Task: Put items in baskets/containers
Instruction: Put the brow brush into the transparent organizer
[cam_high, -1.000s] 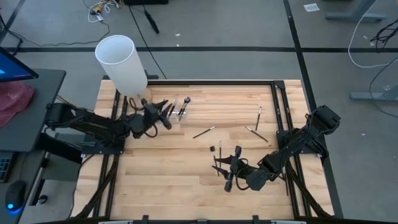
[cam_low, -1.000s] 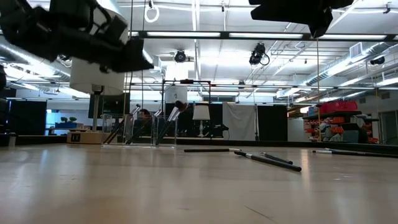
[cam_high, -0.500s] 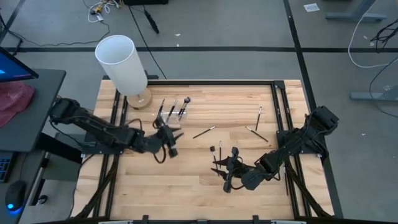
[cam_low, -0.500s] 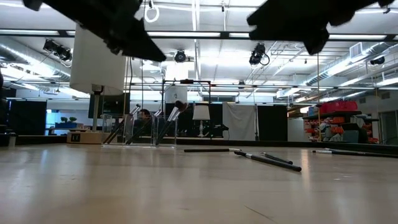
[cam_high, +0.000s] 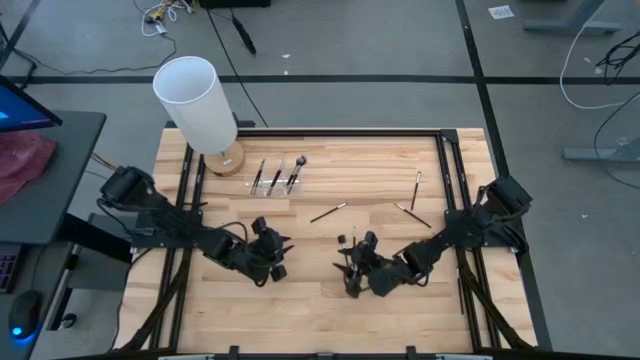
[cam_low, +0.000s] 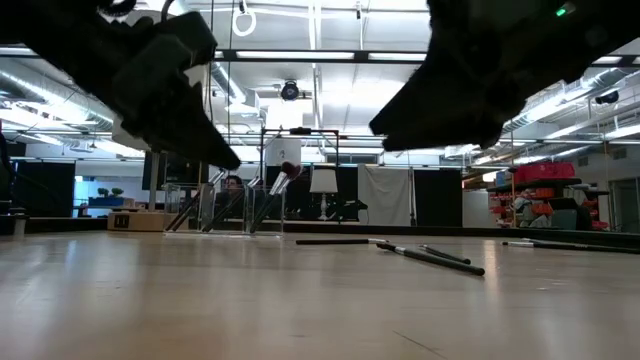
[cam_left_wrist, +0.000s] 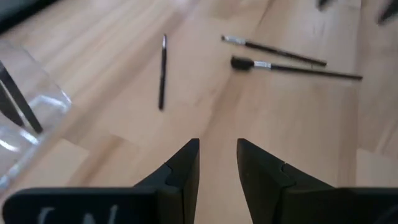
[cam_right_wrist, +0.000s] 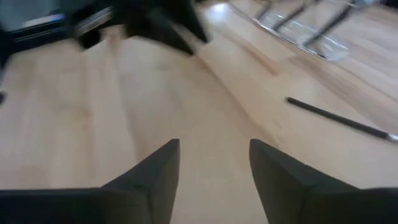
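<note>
I am holding my left tool (cam_high: 277, 259) low in the lower middle of the high view, its fingers a little apart and pinching nothing. My right tool (cam_high: 350, 275) is hanging beside it, half open and empty, ready for a pick. The thin dark makeup brushes (cam_high: 328, 212) are lying scattered at the centre of the light wooden table (cam_high: 300, 310); three are standing slanted in the small clear plastic holder (cam_high: 277, 187) at the upper left.

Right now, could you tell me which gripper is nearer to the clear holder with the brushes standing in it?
Left. The left gripper is just in front of the clear holder; the right gripper is farther off, toward the table's middle.
</note>
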